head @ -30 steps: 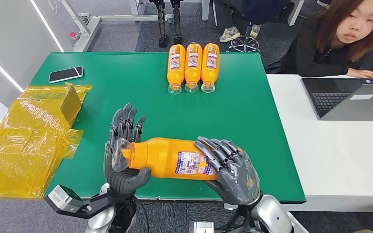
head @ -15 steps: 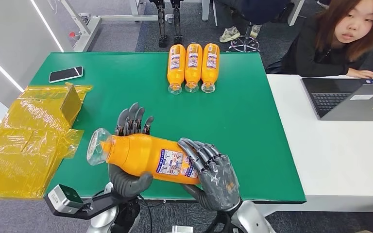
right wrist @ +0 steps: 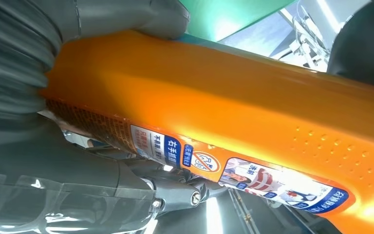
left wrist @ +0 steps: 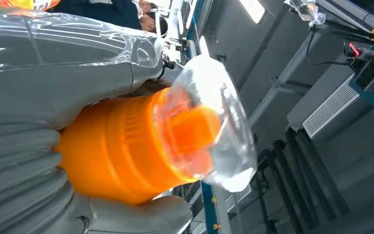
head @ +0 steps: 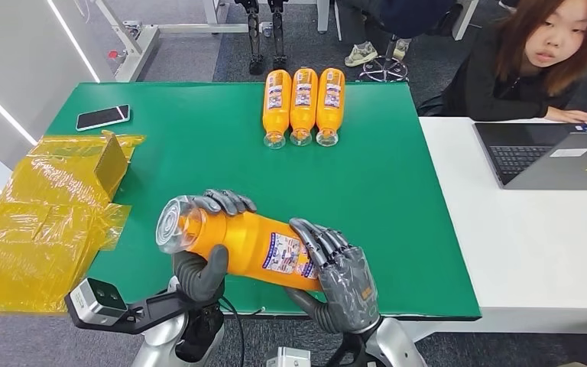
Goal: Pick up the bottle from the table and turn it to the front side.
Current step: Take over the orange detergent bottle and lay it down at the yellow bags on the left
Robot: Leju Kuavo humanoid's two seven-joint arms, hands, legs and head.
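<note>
Head view | bottle [head: 248, 243] held between left hand [head: 202, 264] | right hand [head: 342, 275]

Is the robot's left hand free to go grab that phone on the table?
Probably not: the left hand grips the neck end of the orange bottle, shared with the right hand. The phone lies unobstructed.

Probably a robotics lab, green table [head: 199, 138], laptop [head: 550, 153], metal frames [head: 145, 34]

High head view, close wrist views
</note>
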